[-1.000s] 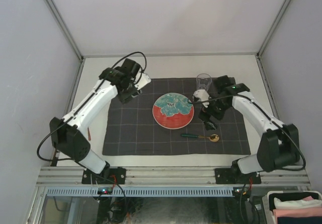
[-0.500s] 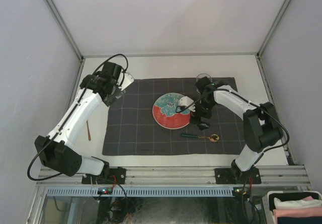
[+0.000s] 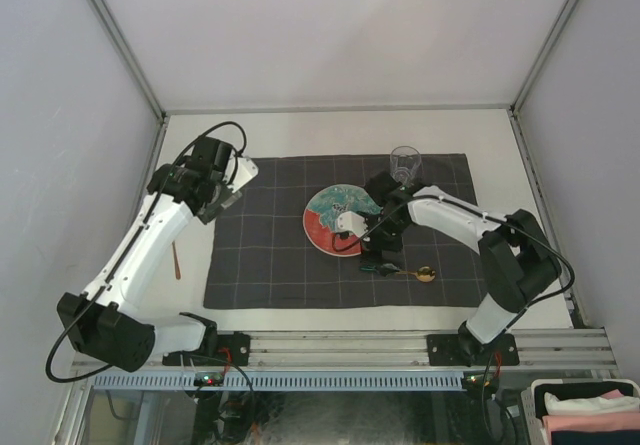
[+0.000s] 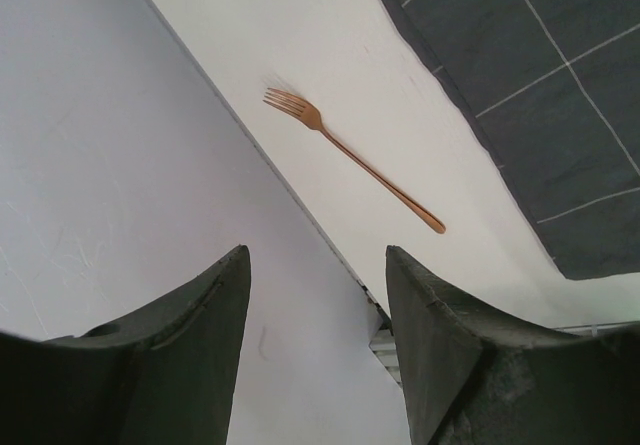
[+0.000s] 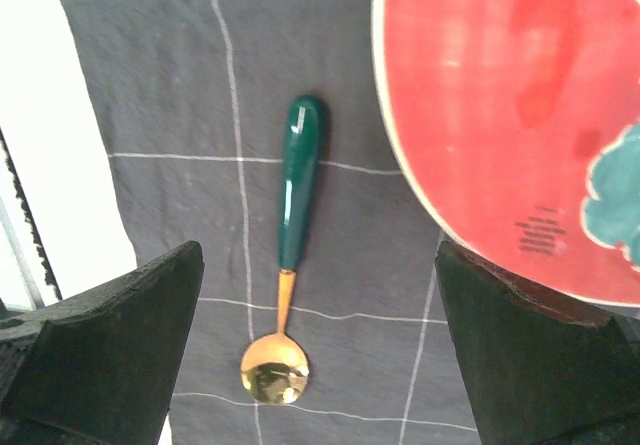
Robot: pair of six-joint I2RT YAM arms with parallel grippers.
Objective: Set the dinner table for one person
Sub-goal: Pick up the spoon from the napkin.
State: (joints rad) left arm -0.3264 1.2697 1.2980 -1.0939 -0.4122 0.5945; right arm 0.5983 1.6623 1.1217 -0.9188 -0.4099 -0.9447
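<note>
The off-white dinner table carries a dark grey checked cloth. On the cloth lie a red and teal plate, a clear glass behind it, and a spoon with a green handle and gold bowl. My right gripper hangs open above the spoon, beside the plate's rim, with nothing between its fingers. A copper fork lies on bare table left of the cloth. My left gripper is open and empty, well above the fork.
Grey metal rails and pale walls close in the table on the left, back and right. The cloth's left edge runs close to the fork. A bin with folded cloths sits below the near right corner.
My right gripper has swung from beside the glass, past the plate's near edge, to over the spoon. My left arm has pulled back left toward the cloth's corner.
</note>
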